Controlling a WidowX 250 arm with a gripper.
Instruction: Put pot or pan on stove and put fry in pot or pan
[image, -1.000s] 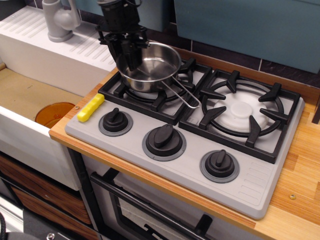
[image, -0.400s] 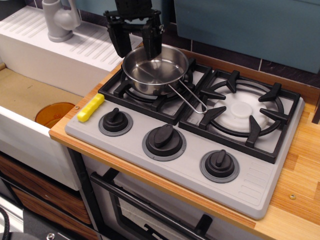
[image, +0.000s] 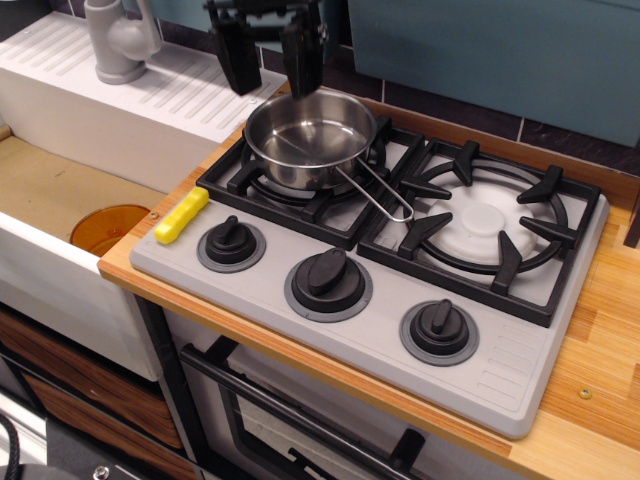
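The shiny steel pan (image: 310, 138) sits on the left burner grate of the grey stove (image: 520, 370), its wire loop handle (image: 380, 195) pointing front right. The pan is empty. My gripper (image: 270, 62) hangs open above the pan's back left rim, its two black fingers (image: 238, 55) apart and clear of the pan. The yellow fry (image: 181, 214) lies on the stove's front left corner, beside the leftmost knob (image: 230, 241).
A sink (image: 60, 195) lies to the left with an orange disc (image: 108, 226) in it. A grey faucet (image: 120, 40) stands on the white drainboard behind. The right burner (image: 490, 220) is bare. A wooden counter (image: 610, 330) runs along the right.
My gripper has let go of the pan's rim, opened and risen straight up. The pan has settled flat on the left grate, shifted slightly right.
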